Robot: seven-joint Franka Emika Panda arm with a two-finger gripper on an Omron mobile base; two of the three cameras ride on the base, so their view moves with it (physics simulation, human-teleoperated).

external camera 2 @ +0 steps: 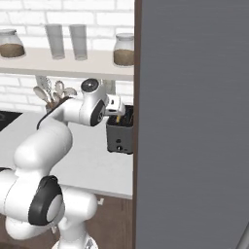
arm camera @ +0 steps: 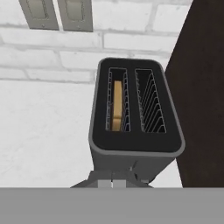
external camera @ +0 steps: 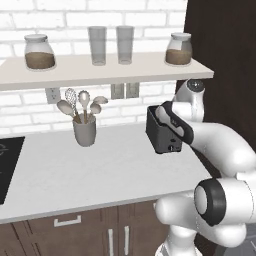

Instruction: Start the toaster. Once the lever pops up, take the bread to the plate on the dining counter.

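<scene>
The dark grey toaster [arm camera: 135,146] stands on the pale worktop [external camera: 100,170] against a dark side panel [arm camera: 203,100], also seen as the toaster [external camera: 159,135] and the toaster [external camera 2: 119,138]. A tan bread slice [arm camera: 117,106] sits low in its left slot; the right slot holds nothing. My gripper [arm camera: 112,183] hangs over the toaster's near end, its fingertips close together and nothing between them. From the base views the gripper [external camera: 175,129] and the gripper [external camera 2: 120,113] sit right above the toaster. The plate and the dining counter are out of view.
A grey utensil crock [external camera: 84,131] stands left of the toaster. A shelf [external camera: 100,70] above carries jars and glasses. A black cooktop [external camera: 7,165] lies at the far left. Wall outlets [arm camera: 57,13] sit behind the toaster. A tall grey panel [external camera 2: 194,121] blocks the right.
</scene>
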